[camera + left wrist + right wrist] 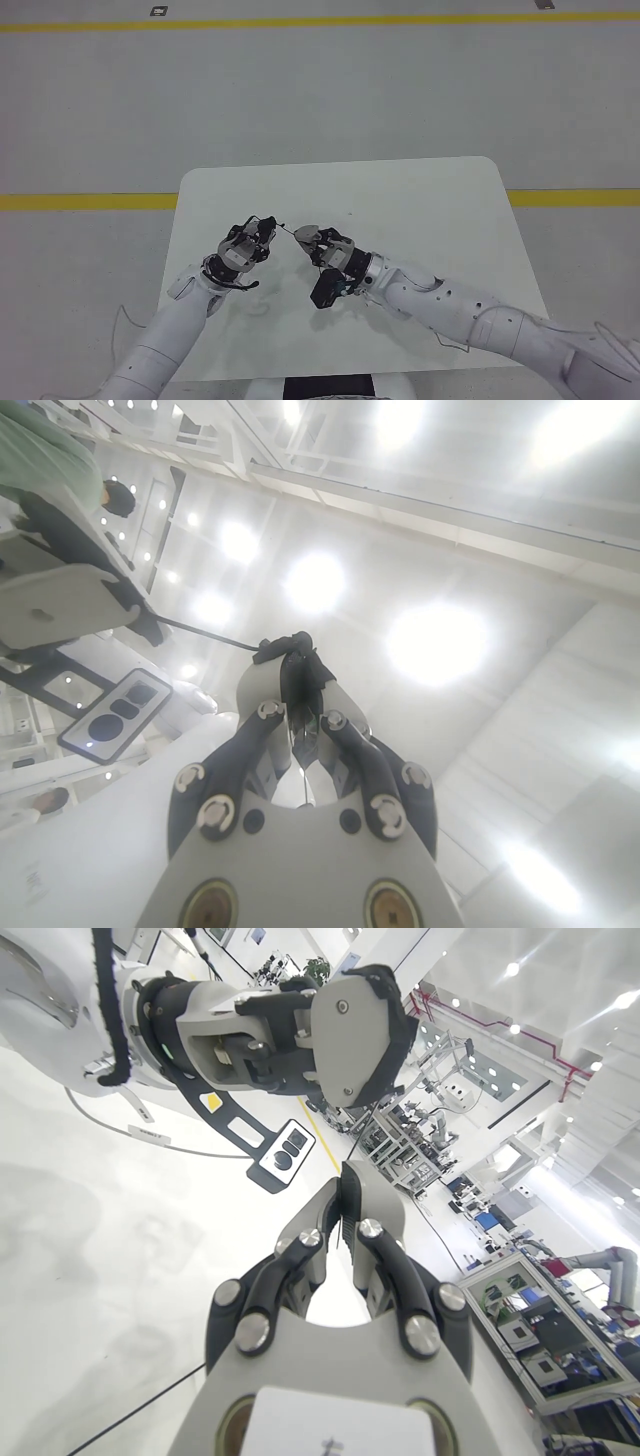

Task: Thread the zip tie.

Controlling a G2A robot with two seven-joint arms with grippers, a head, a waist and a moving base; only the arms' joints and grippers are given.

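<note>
A thin black zip tie (284,229) spans the short gap between my two grippers, above the near middle of the white table (430,195). My left gripper (262,232) is shut on one end of it; the left wrist view shows its fingers (295,650) closed on a black bunch, with the strap (215,635) running off to the right gripper (150,630). My right gripper (305,238) is shut on the other end. From its closed fingertips (345,1178) the strap (361,1135) rises to the left gripper (390,1053).
Both arms hang over the table's near half, with bare tabletop behind them and to the right. Grey floor with yellow lines (320,22) surrounds the table. A thin black cable (135,1403) crosses the surface beneath the right arm.
</note>
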